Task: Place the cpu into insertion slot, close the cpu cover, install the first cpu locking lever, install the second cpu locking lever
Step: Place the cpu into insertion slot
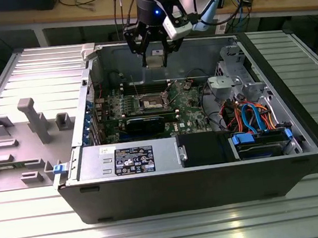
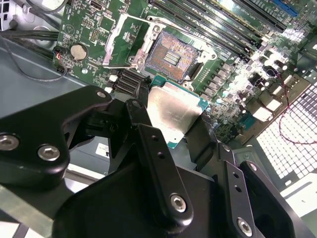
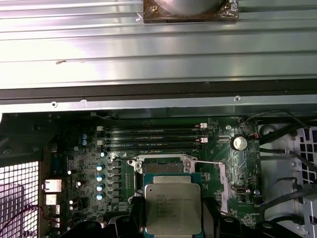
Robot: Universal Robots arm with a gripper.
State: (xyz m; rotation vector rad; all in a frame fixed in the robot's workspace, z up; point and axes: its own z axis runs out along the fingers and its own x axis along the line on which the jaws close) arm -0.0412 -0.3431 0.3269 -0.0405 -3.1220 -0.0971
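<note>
My gripper (image 1: 154,55) hangs high over the open computer case, shut on the cpu (image 1: 155,59), a flat square chip with a silvery top. In both wrist views the cpu (image 2: 173,111) (image 3: 172,208) sits between the black fingers (image 2: 141,124), held by its edges. Below it on the green board lies the insertion slot (image 2: 171,57) (image 1: 151,102), bare, with a dark centre and a metal rim. The cpu cover (image 2: 124,42) is swung open to one side of the slot. In the first wrist view the cpu hides part of the slot (image 3: 161,167), and a thin lever (image 3: 208,162) stands free beside it.
The case (image 1: 301,160) lies on its side on a ribbed metal table. A grey power supply (image 1: 129,159) and a drive bay with blue and orange cables (image 1: 250,114) fill its near side. A long black card (image 1: 148,123) and memory slots (image 3: 153,139) flank the socket. Grey fixtures (image 1: 32,119) stand at the exterior view's left.
</note>
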